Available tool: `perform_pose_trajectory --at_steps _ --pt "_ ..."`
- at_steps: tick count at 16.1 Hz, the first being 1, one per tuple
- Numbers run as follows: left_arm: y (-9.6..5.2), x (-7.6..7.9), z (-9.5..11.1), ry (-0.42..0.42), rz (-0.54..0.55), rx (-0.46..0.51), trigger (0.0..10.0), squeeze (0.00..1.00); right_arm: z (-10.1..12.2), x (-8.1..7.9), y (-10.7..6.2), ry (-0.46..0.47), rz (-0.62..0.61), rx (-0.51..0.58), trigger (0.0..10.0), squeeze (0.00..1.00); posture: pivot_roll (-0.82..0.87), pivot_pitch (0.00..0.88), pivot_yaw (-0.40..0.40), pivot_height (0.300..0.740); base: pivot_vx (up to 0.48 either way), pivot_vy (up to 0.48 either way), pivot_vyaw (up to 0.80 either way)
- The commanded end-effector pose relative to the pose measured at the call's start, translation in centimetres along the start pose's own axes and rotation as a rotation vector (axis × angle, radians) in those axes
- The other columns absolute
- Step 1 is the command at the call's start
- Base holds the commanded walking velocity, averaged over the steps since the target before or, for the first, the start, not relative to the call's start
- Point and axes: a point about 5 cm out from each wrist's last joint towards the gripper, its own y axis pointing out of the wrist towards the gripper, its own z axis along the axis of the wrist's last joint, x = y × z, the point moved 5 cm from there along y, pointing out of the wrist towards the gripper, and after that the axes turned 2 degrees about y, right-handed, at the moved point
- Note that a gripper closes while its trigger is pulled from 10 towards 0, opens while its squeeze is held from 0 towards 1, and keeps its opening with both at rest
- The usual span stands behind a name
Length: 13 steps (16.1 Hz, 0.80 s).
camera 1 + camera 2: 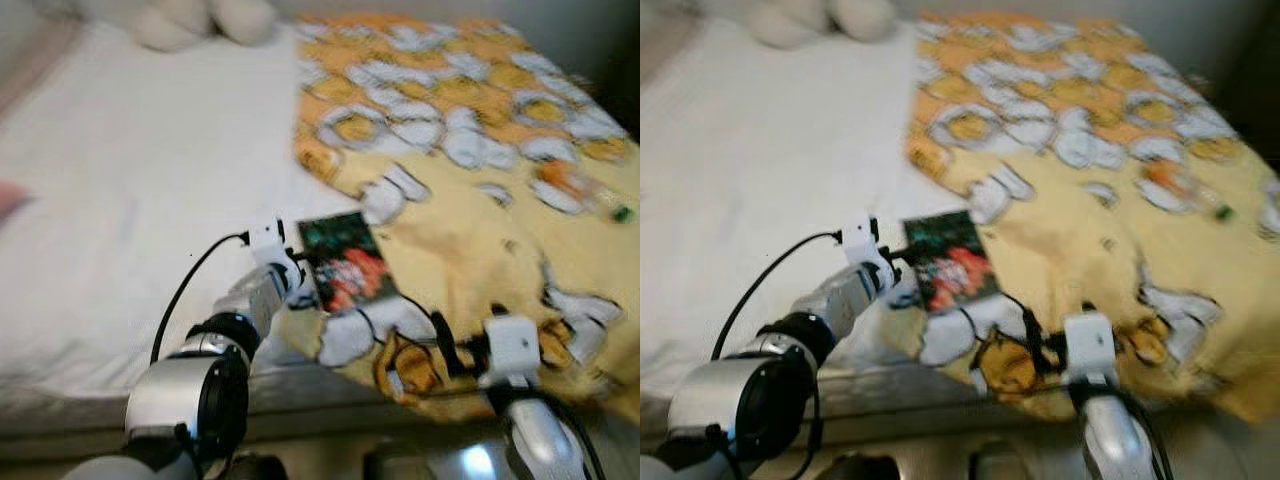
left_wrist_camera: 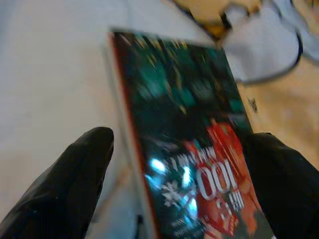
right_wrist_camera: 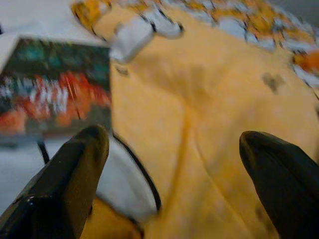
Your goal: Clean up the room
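Note:
A book [image 1: 345, 262] with a dark green and red cover lies on the bed, where the white sheet [image 1: 140, 180] meets a yellow and orange patterned blanket [image 1: 470, 230]. My left gripper [image 1: 312, 268] is at the book's left edge. In the left wrist view its black fingers [image 2: 84, 174] stand open on either side of the book [image 2: 189, 129]. My right gripper [image 1: 450, 340] hovers open over the blanket's near edge, to the right of the book. Its wrist view shows yellow cloth [image 3: 199, 124] between the fingers [image 3: 75, 174]. The views are blurred.
A white plush toy [image 1: 200, 20] lies at the head of the bed. A small orange item with a green end [image 1: 585, 192] rests on the blanket at the right. The mattress edge [image 1: 300, 385] runs just before me. Something pink [image 1: 10, 200] shows at the far left.

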Motion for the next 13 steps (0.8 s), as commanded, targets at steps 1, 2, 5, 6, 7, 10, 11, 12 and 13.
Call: perform_pose_trajectory --at_steps 1,2,5,6,7,10,11,12,13 --pt "0.1 0.1 0.2 0.025 0.011 -0.002 10.0 0.0 0.8 -0.6 -0.2 -0.006 0.027 0.019 10.0 0.0 -0.48 0.171 0.039 0.714 0.0 0.0 0.0" --pt "0.1 0.0 0.2 0.023 0.014 -0.005 10.0 0.0 0.9 -0.9 -0.7 0.002 0.037 0.017 10.0 0.0 -0.48 0.183 0.037 0.714 0.0 0.0 0.0" --pt "-0.1 -1.3 0.6 0.076 0.081 0.009 10.0 0.0 -0.3 -1.9 -4.6 0.002 0.087 -0.071 10.0 0.0 -0.51 0.248 0.026 0.714 0.0 0.0 0.0" --pt "-0.2 -1.5 0.9 0.088 0.09 0.017 10.0 0.0 -0.4 -1.7 -4.9 0.002 0.076 -0.082 10.0 0.0 -0.52 0.256 0.025 0.714 0.0 0.0 0.0" --pt "-0.2 -1.7 1.0 0.105 0.1 0.021 10.0 0.0 -0.4 -1.5 -5.1 0.003 0.068 -0.09 10.0 0.0 -0.52 0.26 0.024 0.714 0.0 0.0 0.0" --pt "-0.4 -2.5 1.5 0.117 0.133 0.036 10.0 0.0 -0.4 -1.5 -5.5 -0.002 0.069 -0.102 10.0 0.0 -0.53 0.263 0.023 0.714 0.0 0.0 0.0" --pt "-0.5 -3.2 2.5 0.128 0.16 0.069 10.0 0.0 -0.4 -1.5 -5.7 -0.004 0.069 -0.11 10.0 0.0 -0.53 0.263 0.025 0.714 0.0 0.0 0.0" --pt "-0.7 -3.3 4.1 0.149 0.168 0.124 10.0 0.0 -0.5 -1.4 -5.8 -0.006 0.068 -0.116 10.0 0.0 -0.53 0.262 0.025 0.714 0.0 0.0 0.0" --pt "-0.7 -3.0 5.5 0.168 0.157 0.166 10.0 0.0 -0.5 -1.4 -5.8 -0.007 0.066 -0.119 10.0 0.0 -0.53 0.261 0.023 0.714 0.0 0.0 0.0"
